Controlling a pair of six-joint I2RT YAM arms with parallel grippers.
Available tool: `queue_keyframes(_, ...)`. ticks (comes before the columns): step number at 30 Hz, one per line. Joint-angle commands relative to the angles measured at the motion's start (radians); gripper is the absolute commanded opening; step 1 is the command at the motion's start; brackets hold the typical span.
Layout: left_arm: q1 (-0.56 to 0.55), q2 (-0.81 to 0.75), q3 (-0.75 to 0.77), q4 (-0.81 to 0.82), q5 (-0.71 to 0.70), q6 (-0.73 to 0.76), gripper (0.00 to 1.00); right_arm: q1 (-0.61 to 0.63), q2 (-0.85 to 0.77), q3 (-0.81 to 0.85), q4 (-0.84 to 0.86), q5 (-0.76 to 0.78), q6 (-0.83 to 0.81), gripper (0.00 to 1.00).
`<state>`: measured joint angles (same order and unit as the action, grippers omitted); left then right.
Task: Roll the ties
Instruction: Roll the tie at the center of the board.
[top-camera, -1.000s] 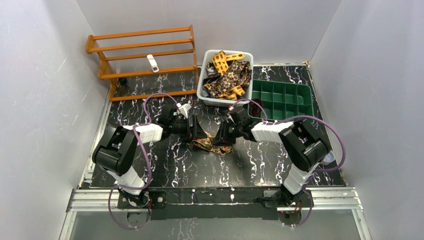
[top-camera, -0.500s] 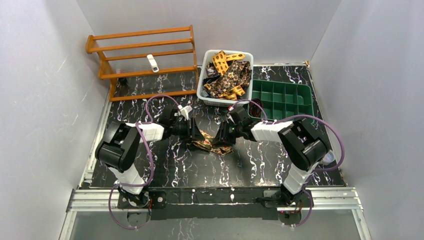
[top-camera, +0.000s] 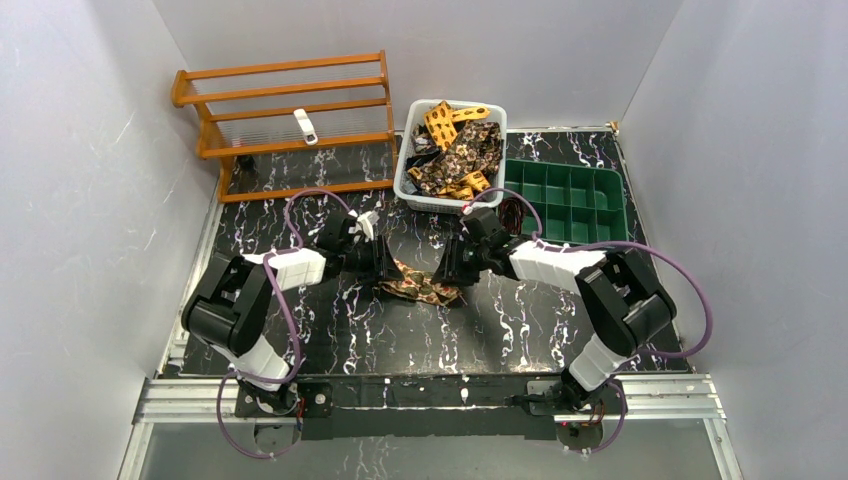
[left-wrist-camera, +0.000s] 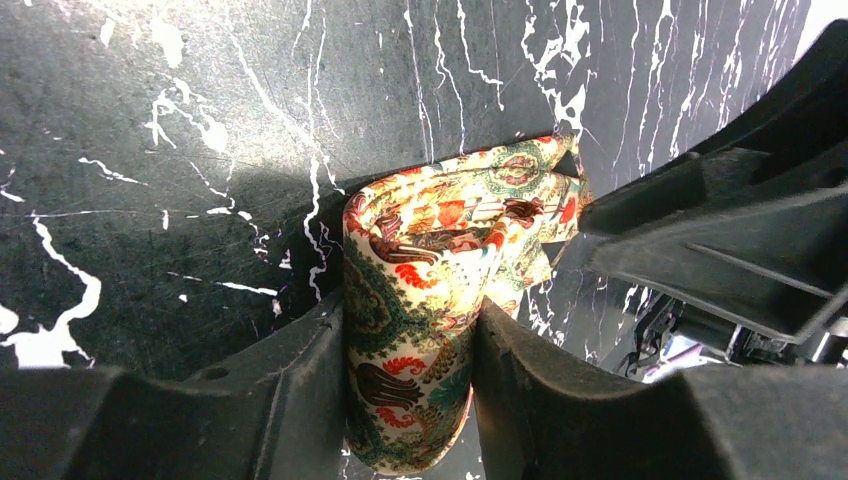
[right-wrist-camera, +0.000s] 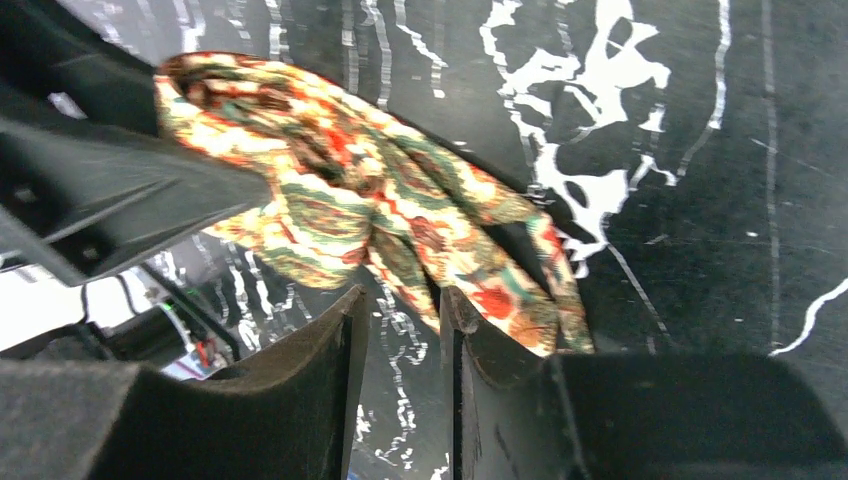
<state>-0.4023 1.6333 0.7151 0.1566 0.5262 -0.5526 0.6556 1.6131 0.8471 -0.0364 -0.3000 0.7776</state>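
Pinching tie (left-wrist-camera: 420, 300) | left fingers (left-wrist-camera: 280, 400) clamp fold | right fingers (right-wrist-camera: 300, 390) closing, still empty

A black tabletop (top-camera: 500, 325) veined with white lies under the left gripper's fingers (top-camera: 386, 267) and the right gripper's fingers (top-camera: 447, 272). Beyond the left fingers, well apart, stands an orange wooden rack (top-camera: 285, 105) with a small white clip (top-camera: 305, 126) on one shelf. A white basket (top-camera: 404, 178) sits beyond and between both pairs. A green compartment tray (top-camera: 580, 205) lies past the right fingers, just beside the basket.
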Motion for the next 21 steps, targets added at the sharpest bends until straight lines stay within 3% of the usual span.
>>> queue_keyframes(1, -0.011, -0.066, -0.009, -0.041, -0.090, -0.021, 0.40, -0.002, 0.049, -0.007, -0.077, 0.063, -0.043, 0.39)
queue_keyframes(6, -0.033, -0.098, 0.015, -0.086, -0.154, -0.005, 0.40, 0.002, 0.072, -0.013, -0.102, 0.058, -0.050, 0.35)
queue_keyframes(21, -0.204, -0.138, 0.178, -0.372, -0.556, 0.112, 0.38, 0.005, 0.027, -0.087, 0.025, -0.105, 0.038, 0.36)
